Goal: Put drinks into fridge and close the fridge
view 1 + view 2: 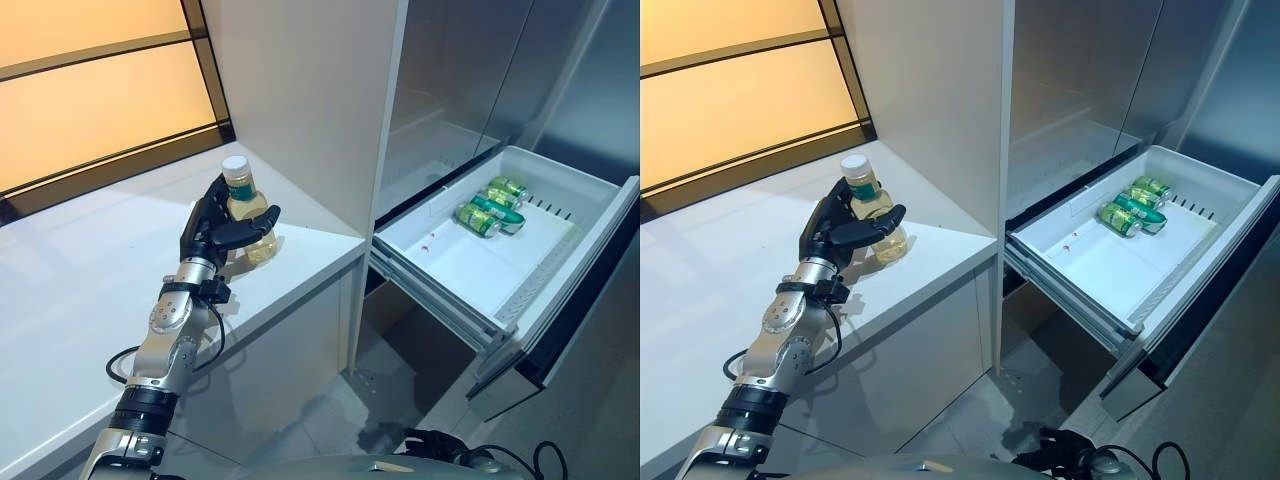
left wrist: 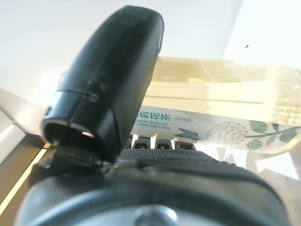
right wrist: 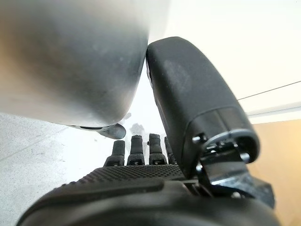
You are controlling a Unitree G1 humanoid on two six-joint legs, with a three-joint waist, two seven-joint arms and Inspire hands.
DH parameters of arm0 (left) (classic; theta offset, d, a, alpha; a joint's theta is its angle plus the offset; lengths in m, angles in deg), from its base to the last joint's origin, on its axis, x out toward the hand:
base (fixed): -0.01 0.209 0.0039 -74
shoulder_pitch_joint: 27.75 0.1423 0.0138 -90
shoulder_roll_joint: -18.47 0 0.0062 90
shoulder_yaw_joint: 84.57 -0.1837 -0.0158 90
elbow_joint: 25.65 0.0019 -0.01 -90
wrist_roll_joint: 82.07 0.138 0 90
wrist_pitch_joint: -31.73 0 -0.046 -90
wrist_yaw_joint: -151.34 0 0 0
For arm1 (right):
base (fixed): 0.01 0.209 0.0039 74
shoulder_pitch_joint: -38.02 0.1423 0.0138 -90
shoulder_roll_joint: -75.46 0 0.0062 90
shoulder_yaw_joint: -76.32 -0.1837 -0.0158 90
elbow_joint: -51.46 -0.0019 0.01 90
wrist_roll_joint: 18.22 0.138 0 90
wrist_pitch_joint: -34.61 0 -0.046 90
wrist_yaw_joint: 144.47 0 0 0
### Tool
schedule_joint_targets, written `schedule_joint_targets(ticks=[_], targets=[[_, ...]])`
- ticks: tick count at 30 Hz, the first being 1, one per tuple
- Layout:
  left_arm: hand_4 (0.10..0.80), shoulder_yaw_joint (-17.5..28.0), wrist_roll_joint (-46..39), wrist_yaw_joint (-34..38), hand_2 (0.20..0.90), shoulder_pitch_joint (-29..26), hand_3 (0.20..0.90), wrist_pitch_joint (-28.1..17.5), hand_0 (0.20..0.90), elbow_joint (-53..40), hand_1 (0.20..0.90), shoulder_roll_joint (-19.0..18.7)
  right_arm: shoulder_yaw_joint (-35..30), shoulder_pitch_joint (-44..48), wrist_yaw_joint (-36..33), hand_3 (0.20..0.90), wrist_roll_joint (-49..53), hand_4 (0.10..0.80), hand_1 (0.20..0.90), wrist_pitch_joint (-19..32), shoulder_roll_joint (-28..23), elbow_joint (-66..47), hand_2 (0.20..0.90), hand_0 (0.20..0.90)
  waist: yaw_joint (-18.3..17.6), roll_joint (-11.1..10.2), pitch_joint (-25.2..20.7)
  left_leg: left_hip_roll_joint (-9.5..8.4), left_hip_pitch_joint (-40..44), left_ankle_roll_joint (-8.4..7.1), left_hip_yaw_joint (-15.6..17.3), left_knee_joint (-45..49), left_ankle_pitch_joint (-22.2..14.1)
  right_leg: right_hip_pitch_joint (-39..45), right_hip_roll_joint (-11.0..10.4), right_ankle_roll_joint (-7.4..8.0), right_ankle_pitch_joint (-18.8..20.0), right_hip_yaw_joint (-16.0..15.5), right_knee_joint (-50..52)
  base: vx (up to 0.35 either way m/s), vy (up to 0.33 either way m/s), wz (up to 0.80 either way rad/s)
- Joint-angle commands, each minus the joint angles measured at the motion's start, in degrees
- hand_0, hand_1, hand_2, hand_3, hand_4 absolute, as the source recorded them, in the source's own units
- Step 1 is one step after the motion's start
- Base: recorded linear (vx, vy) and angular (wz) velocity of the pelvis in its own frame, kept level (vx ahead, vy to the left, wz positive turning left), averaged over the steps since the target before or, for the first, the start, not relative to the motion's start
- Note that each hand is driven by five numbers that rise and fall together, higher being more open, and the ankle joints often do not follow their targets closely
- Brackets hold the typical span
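A clear bottle (image 1: 236, 190) of pale yellow drink, with a white cap and a green label, stands upright on the white counter (image 1: 90, 270) near its right corner. My left hand (image 1: 208, 238) is open around it, fingers behind it and thumb across its front. In the left wrist view the bottle (image 2: 225, 108) lies past the thumb (image 2: 113, 80). It is not lifted off the counter. The fridge drawer (image 1: 450, 275) stands pulled out to the right, with green cans (image 1: 492, 208) at its far end. My right hand (image 3: 188, 94) hangs low with relaxed fingers, holding nothing.
A tall white panel (image 1: 300, 90) rises between the counter and the fridge. The fridge's grey upper doors (image 1: 470, 70) are shut above the drawer. The drawer's front half is bare white floor. A dark-framed amber window (image 1: 90, 90) backs the counter.
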Motion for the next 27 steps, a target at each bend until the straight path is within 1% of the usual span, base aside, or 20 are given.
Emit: schedule_joint_targets(ticks=[1,2,3,7,11,15,17,19,22,23,25,26,27], targets=[[0.383,3.6,1.0,-1.1,0.542,-8.3,0.483,-7.1,0.542,-6.8,0.542,-3.0,3.1,-0.9,0.8,0.900,-1.6,0.800,0.900,0.8,1.8,2.3,0.900,0.900,-1.0,-0.8,-2.8,-0.89,-2.5,0.03,2.1,0.3,-1.4,4.1,-1.5,3.48,-4.1,2.6,1.1,0.000,0.000,0.00],[0.196,3.6,1.0,-1.0,0.382,-8.3,0.296,-7.4,0.382,-6.8,0.382,-3.0,3.2,-0.9,0.7,0.900,-1.6,0.800,0.900,0.8,1.8,2.3,0.900,0.900,-1.0,-0.9,-2.8,-0.90,-2.5,0.04,2.2,0.3,-1.3,4.1,-1.5,3.47,-4.1,2.6,1.1,0.000,0.000,0.00],[0.100,3.7,0.8,-1.0,0.300,-8.2,0.200,-7.6,0.300,-6.9,0.300,-3.1,3.2,-0.9,0.8,0.900,-1.6,0.800,0.900,0.8,1.8,2.3,0.900,0.900,-1.0,-0.9,-2.8,-0.91,-2.4,0.06,2.1,0.3,-1.4,4.1,-1.5,3.44,-4.1,2.6,1.1,0.000,0.000,0.00],[0.100,3.8,0.9,-0.8,0.300,-8.4,0.200,-9.2,0.300,-7.0,0.300,-2.9,3.3,-1.0,0.8,0.900,-1.7,0.800,0.900,0.8,1.9,2.2,0.900,0.900,-1.1,-0.9,-2.9,-0.90,-2.5,0.04,2.2,0.3,-1.4,4.1,-1.4,3.43,-4.1,2.6,1.0,0.000,0.000,0.00],[0.100,4.2,1.9,0.3,0.300,-8.6,0.200,-13.2,0.300,-7.8,0.300,-2.7,3.4,-1.1,0.9,0.900,-1.8,0.800,0.900,1.1,1.9,2.2,0.900,0.900,-1.1,-1.0,-2.8,-0.91,-2.5,0.02,2.1,0.3,-1.4,4.0,-1.4,3.39,-4.1,2.7,1.1,0.000,0.000,0.00],[0.100,4.9,0.1,0.8,0.300,-9.0,0.200,-16.4,0.300,-9.2,0.300,-2.3,3.9,-1.2,1.3,0.900,-1.6,0.800,0.900,3.2,2.1,1.6,0.900,0.900,-1.1,-1.2,-2.9,-0.92,-2.5,0.02,2.0,0.3,-1.4,4.1,-1.4,3.34,-4.1,2.8,1.0,0.000,0.000,0.00],[0.100,5.0,-2.5,0.2,0.300,-9.1,0.200,-17.4,0.300,-10.6,0.300,-1.7,4.4,-1.3,1.2,0.900,-0.3,0.800,0.900,5.2,2.2,-0.4,0.900,0.900,-1.1,-1.3,-2.9,-0.94,-2.5,0.03,1.9,0.3,-1.3,4.2,-1.4,3.31,-4.0,2.8,0.9,0.000,0.000,0.00],[0.100,5.2,-7.2,-1.7,0.300,-9.1,0.200,-17.9,0.300,-12.6,0.300,-0.5,4.3,-1.3,0.5,0.900,1.3,0.800,0.900,6.1,2.4,-4.3,0.900,0.900,-1.3,-1.4,-2.8,-0.98,-2.4,0.04,1.8,0.3,-1.3,4.2,-1.4,3.27,-3.9,2.8,0.9,0.000,0.000,0.00],[0.100,5.1,-16.8,-6.6,0.300,-9.2,0.200,-16.4,0.300,-16.7,0.300,2.2,5.4,-1.1,-1.9,0.900,-1.7,0.800,0.900,8.7,2.0,-13.1,0.900,0.900,-1.5,-1.6,-2.6,-0.99,-2.6,0.12,1.6,0.3,-1.3,4.1,-1.4,3.22,-3.7,2.8,0.9,0.000,0.000,0.00],[0.100,4.6,-20.3,-8.9,0.300,-9.1,0.200,-15.4,0.300,-18.0,0.300,3.4,6.0,-1.0,-2.6,0.900,-2.3,0.800,0.900,9.2,1.7,-17.7,0.900,0.900,-1.7,-1.7,-2.4,-0.98,-2.6,0.10,1.5,0.3,-1.2,4.0,-1.4,3.25,-3.6,2.9,0.9,0.000,0.000,0.00],[0.100,3.5,-26.3,-12.5,0.300,-8.8,0.200,-13.9,0.300,-19.7,0.300,5.1,6.9,-1.0,-3.6,0.900,-3.2,0.800,0.900,6.8,1.2,-28.6,0.900,0.900,-2.1,-1.8,-2.2,-0.99,-2.7,0.05,1.4,0.3,-1.1,3.8,-1.4,3.32,-3.4,3.0,0.8,0.000,0.000,0.00],[0.100,3.4,-27.0,-13.1,0.300,-8.7,0.200,-13.7,0.300,-19.8,0.300,5.3,6.9,-1.2,-3.6,0.900,-3.3,0.800,0.900,6.7,1.1,-29.9,0.900,0.900,-2.1,-1.8,-2.2,-0.99,-2.7,0.04,1.4,0.3,-1.1,3.8,-1.4,3.33,-3.3,3.0,0.8,0.000,0.000,0.00],[0.100,2.9,-29.7,-14.9,0.300,-8.4,0.200,-12.5,0.300,-20.6,0.300,6.2,7.1,-1.4,-3.5,0.900,-3.1,0.800,0.900,5.2,1.0,-35.0,0.900,0.900,-2.4,-1.9,-2.0,-0.97,-2.7,0.02,1.5,0.3,-1.0,3.8,-1.4,3.37,-3.3,3.1,0.8,-0.028,-0.031,-0.01]])
